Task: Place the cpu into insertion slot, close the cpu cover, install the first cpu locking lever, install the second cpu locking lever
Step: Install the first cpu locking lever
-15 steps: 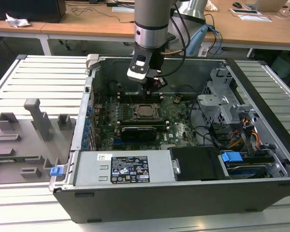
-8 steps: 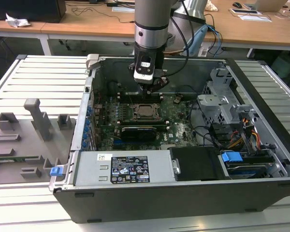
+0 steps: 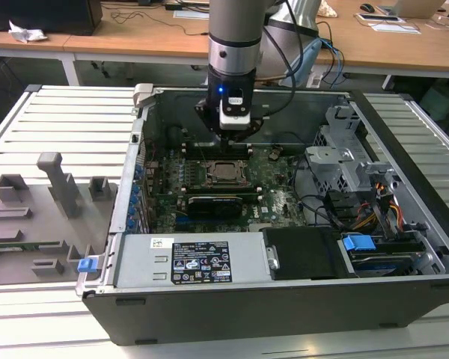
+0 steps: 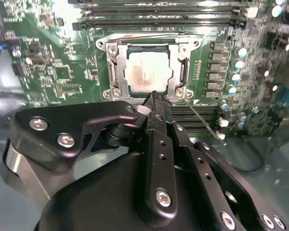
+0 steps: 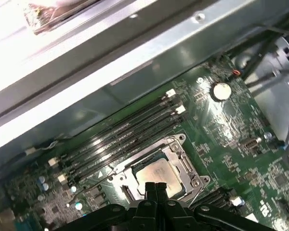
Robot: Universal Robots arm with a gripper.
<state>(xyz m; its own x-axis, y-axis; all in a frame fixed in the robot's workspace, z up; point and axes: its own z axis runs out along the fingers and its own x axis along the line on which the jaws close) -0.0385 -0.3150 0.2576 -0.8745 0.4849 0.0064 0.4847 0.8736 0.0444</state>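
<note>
gripper (image 4: 154, 98): black two-fingered metal gripper, jaws together with nothing seen between them; the tips hang just over the small square, black-framed, metal-edged insertion slot (image 4: 109, 91).
insertion slot: the landmark for every place below; it is set in the green circuit board (image 4: 53, 72), which surrounds it.
cpu (image 4: 149, 72): small flat square chip with a dull silver-grey metal top, lying flat inside the insertion slot.
cpu cover (image 4: 113, 67): thin dark-silver frame plate with a square cut-out, lying over the insertion slot around the chip's rim (it appears closed).
locking lever (image 4: 202, 120): thin bright wire rod running out from the insertion slot's corner beside the gripper, apparently unlatched (the other lever's state I cannot tell).
handling, cpu: judged light, stiff, smooth-topped and fragile on its contact face; best held by opposite edges.
handling, locking lever: judged thin and springy; best pushed near its free end.
memory slots (image 4: 159, 21): long narrow black plastic channels, beyond the insertion slot.
</note>
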